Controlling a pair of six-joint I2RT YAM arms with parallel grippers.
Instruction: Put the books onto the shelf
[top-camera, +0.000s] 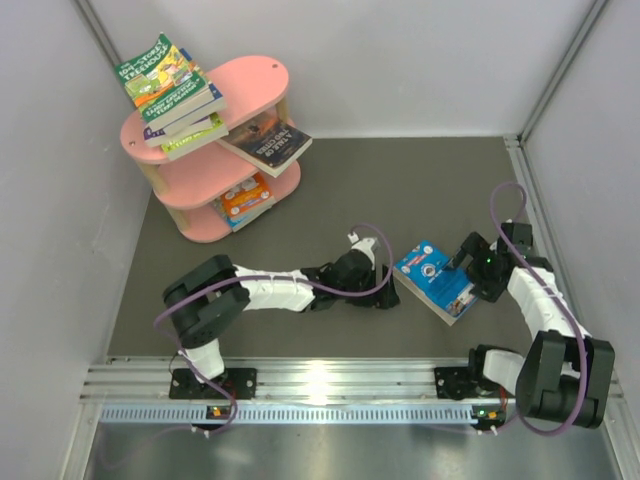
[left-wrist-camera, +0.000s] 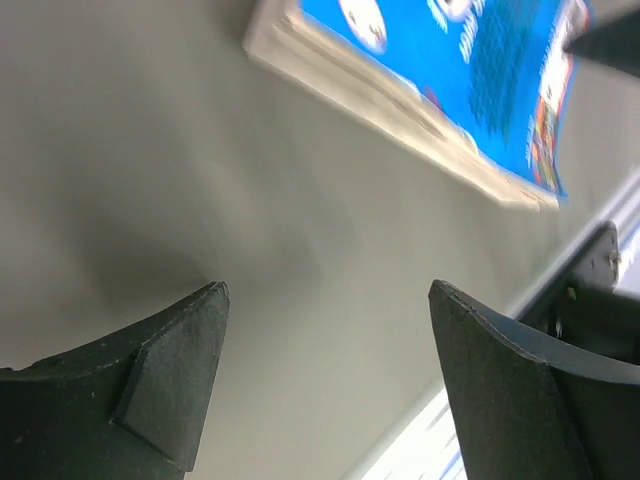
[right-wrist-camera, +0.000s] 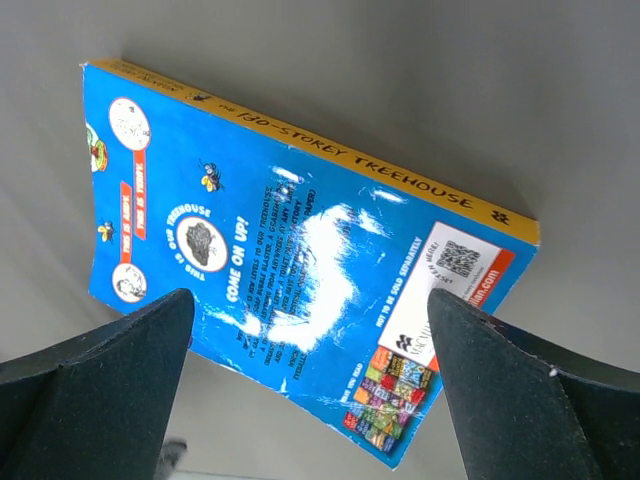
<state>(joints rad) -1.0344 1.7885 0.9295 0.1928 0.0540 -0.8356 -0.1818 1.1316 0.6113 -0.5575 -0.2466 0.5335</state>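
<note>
**Workpiece.** The blue book (top-camera: 435, 283) lies flat on the counter (top-camera: 400, 190), back cover up, between the two arms and well apart from the shelf (top-camera: 250, 80) in the far left corner. The stacked books (top-camera: 175, 90) already sit on the shelf.

**Orientation.** In the top view the long axis runs diagonally, from far-left to near-right. The yellow-banded spine follows one long edge. The pale page edge follows the other and faces the left arm.

**Left end effector** (top-camera: 388, 290). Jaws wide apart, holding nothing. It sits low, just beside the book's page edge, on its left.

**Right end effector** (top-camera: 462, 262). Jaws fully spread, holding nothing. It hovers over the book's right side, with the cover between its fingers in the wrist view. It is judged the nearer arm.
</note>
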